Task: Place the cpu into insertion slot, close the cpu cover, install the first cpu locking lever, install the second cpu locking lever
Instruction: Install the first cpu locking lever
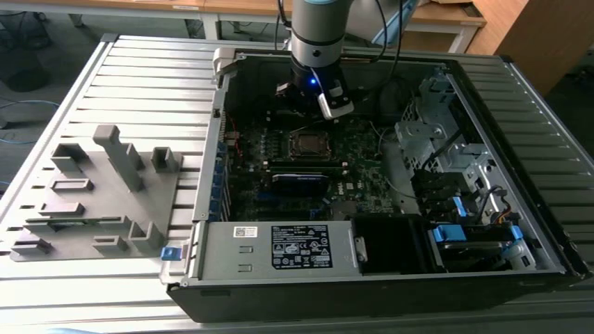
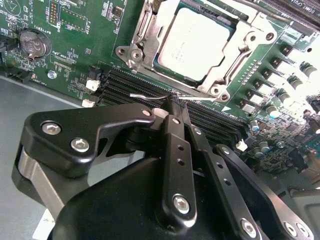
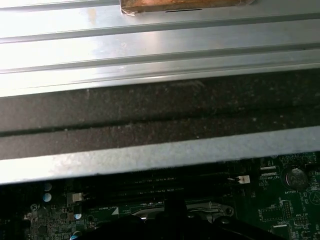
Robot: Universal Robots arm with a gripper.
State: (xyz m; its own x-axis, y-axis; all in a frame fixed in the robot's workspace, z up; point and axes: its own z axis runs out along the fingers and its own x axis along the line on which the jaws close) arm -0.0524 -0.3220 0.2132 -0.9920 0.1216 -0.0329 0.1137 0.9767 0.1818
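One robot arm (image 1: 316,42) reaches down into an open computer case (image 1: 210,174) that lies on a grey table with long grooves (image 1: 139,76). The arm hangs over the back part of the green board, just behind the insertion slot (image 1: 291,143).

In the second wrist view, the gripper (image 2: 175,105) has its two black fingers (image 2: 176,150) pressed together at the tips. A thin silver rod (image 2: 145,95) runs right across the tips. I cannot tell if the fingers pinch the rod or only touch it. The tips sit over the long black memory slots (image 2: 135,85), right beside the edge of the slot.

The cpu (image 2: 195,42) already lies flat in the slot, with its pale grey top facing up. The cpu cover (image 2: 240,50) is down over it. Its shiny frame goes all around the chip, and the chip shows through the big square window.

A round silver battery (image 2: 34,42) sits on the board, well away from the chip. It also shows in the first wrist view (image 3: 296,176), below the dark wall of the case.

In the exterior view, a grey power box with a white label (image 1: 278,247) fills the near side of the case. A grey plastic holder (image 1: 93,188) with posts stands on the table, on the exterior view's left.
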